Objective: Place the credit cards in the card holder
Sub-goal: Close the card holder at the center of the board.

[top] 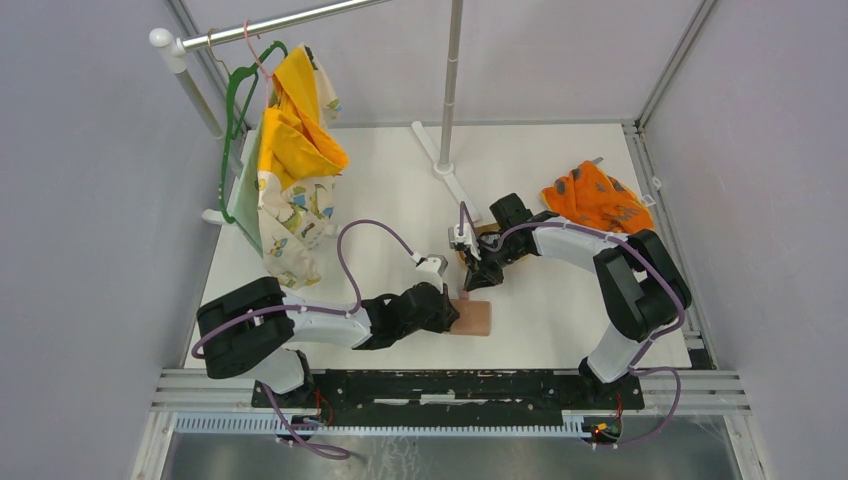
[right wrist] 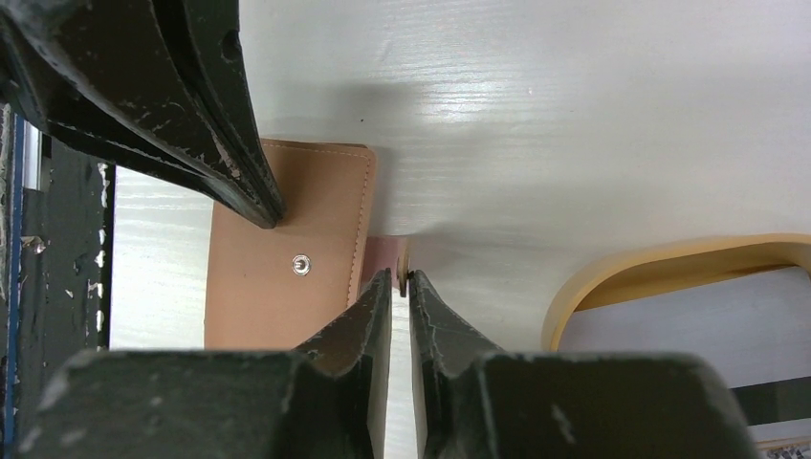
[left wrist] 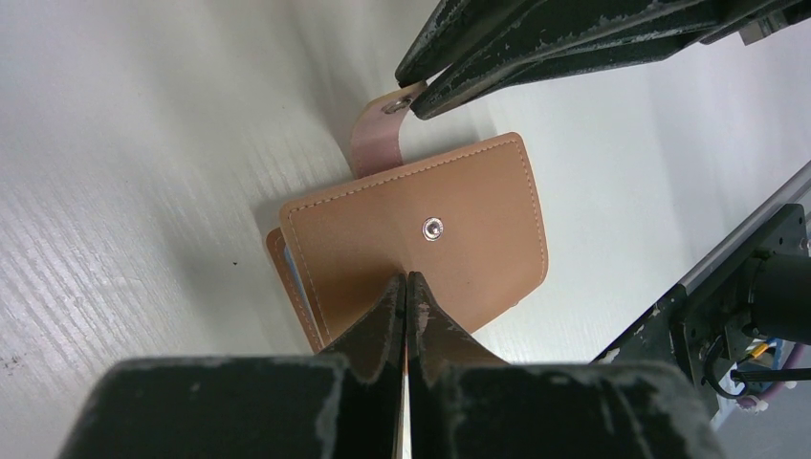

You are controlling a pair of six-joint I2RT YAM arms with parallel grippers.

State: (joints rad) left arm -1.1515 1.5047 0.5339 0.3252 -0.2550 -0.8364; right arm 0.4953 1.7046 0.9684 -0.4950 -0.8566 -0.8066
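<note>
The card holder [left wrist: 430,258] lies folded on the white table, tan-brown with a metal snap on its cover; it also shows as the card holder [top: 476,318] near the table's front middle. My left gripper [left wrist: 408,279] is shut, its tips pressing on the cover. My right gripper [right wrist: 401,277] is shut on the holder's pink strap tab [right wrist: 387,253], which stands lifted from the far edge. Inside the oval wooden tray [right wrist: 660,263], a pale flat card [right wrist: 689,325] with a dark stripe shows partly; I take it for a credit card.
An orange patterned cloth [top: 595,197] lies at the back right. A clothes rail with a green hanger and yellow garments [top: 290,150] stands at the back left. A pole foot [top: 447,165] sits at the back middle. The metal rail [top: 450,385] borders the near edge.
</note>
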